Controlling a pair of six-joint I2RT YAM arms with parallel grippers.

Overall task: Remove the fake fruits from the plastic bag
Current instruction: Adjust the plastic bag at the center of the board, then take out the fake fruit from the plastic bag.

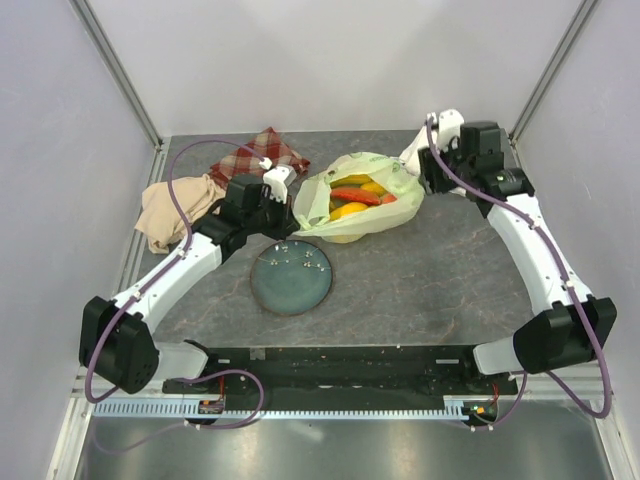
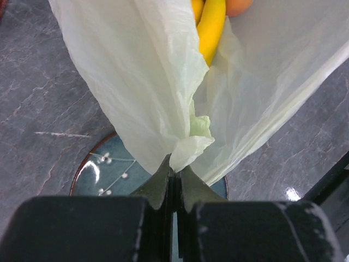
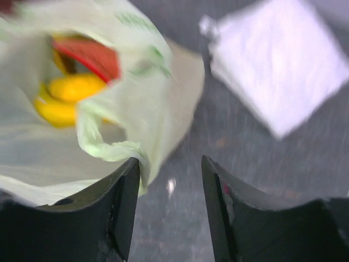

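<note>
Fingers [image 2: 158, 188] of the left gripper [image 2: 174, 166] pinched the plastic bag [image 2: 147, 82]; the right gripper [image 3: 170, 161] gaped empty, and its wrist view and the top view showed a white towel [image 3: 278, 71].

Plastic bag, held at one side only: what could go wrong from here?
1. The left hand pinches only a small fold of the thin plastic bag; a pull may tear it or let it slip.
2. The right hand is open beside the handle loop, holding nothing; closing here may catch film, not the fake fruits.
</note>
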